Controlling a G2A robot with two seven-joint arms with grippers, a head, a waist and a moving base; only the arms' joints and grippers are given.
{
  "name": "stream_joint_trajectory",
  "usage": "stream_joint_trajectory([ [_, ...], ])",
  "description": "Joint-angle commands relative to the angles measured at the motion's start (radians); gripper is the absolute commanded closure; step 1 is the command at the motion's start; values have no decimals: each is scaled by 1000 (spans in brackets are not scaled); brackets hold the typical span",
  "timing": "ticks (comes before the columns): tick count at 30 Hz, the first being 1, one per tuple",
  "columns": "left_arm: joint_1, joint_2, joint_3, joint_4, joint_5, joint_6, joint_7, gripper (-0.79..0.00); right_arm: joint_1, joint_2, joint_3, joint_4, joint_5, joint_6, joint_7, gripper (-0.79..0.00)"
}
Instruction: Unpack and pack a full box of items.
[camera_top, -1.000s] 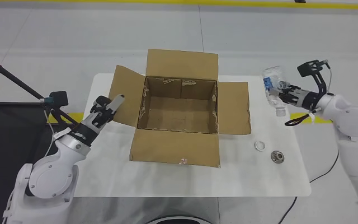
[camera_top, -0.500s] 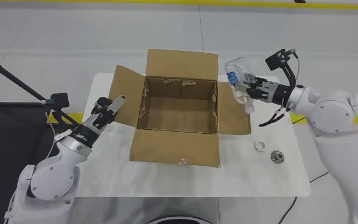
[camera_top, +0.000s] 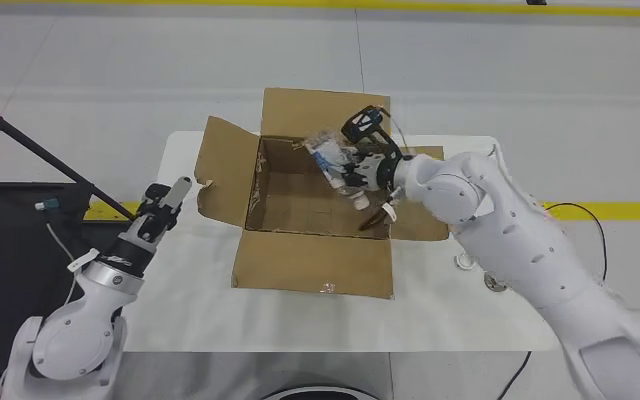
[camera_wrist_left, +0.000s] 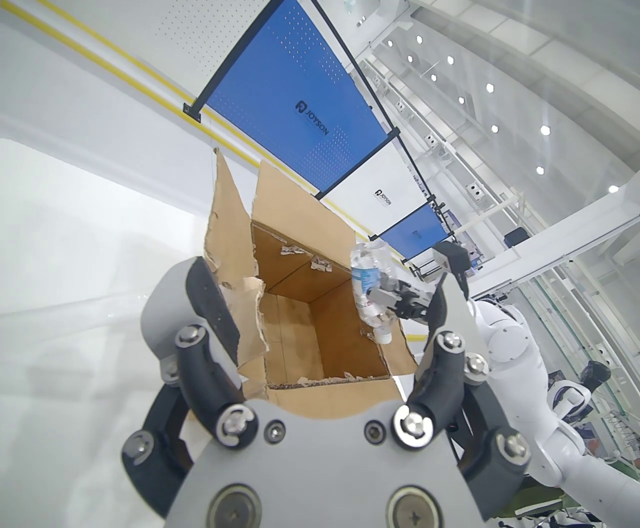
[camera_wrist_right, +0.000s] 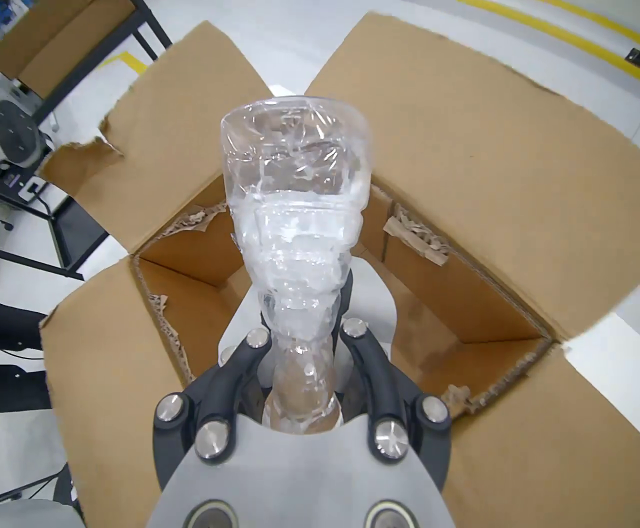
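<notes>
An open cardboard box stands mid-table with all its flaps folded out; what I can see of its inside is bare. My right gripper hangs over the box's back right part, shut on a crumpled clear plastic bottle with a blue label. In the right wrist view the bottle sticks out from the gripper over the box. My left gripper stands open just left of the left flap. The flap's torn edge lies beside one of its fingers. The bottle shows beyond.
The table has a smooth white top. A small white ring and a small round metal part lie right of the box, partly under the right arm. A black stand crosses the left edge.
The right arm has carried the bottle leftward from the table's right edge to above the box. The left gripper has drawn back a little to the left, away from the flap.
</notes>
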Motion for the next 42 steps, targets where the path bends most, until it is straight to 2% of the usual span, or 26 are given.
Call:
stream_joint_trajectory([
  [1, 9, 0, -10, -1, -7, -6, 1, -785, 25, -33, -54, 50, -15, -25, -5, 0],
  [10, 11, 0, -18, -1, -15, -12, -13, -785, 86, -163, -208, 271, -142, -86, -30, 0],
  [18, -6, 1, -18, 13, -19, -13, -31, -785, 114, -266, -272, 472, -184, -135, 4, 0],
  [20, -9, 1, -18, 16, -21, -12, -33, -785, 119, -289, -277, 513, -181, -149, 10, -135],
  [22, -12, 1, -17, 18, -20, -13, -37, -785, 125, -309, -280, 550, -183, -162, 10, -237],
  [29, -19, 2, -14, 17, -19, -12, -44, -785, 138, -355, -276, 638, -189, -218, 23, -400],
  [31, -20, 2, -13, 16, -18, -11, -44, -785, 142, -361, -268, 653, -186, -238, 24, -526],
  [32, -20, 2, -13, 16, -16, -11, -44, -785, 142, -362, -262, 658, -180, -255, 24, -551],
  [35, -20, 2, -9, 14, -12, -10, -46, -785, 147, -358, -242, 658, -178, -299, 24, -619],
  [37, -23, 3, -4, 13, -8, -8, -48, -785, 152, -347, -223, 644, -182, -321, 23, -634],
  [40, -28, 3, 4, 13, -1, -4, -53, -785, 153, -317, -179, 605, -185, -360, 19, -702],
  [42, -33, 3, 9, 14, 4, -2, -57, -785, 146, -286, -138, 564, -186, -386, 18, -720],
])
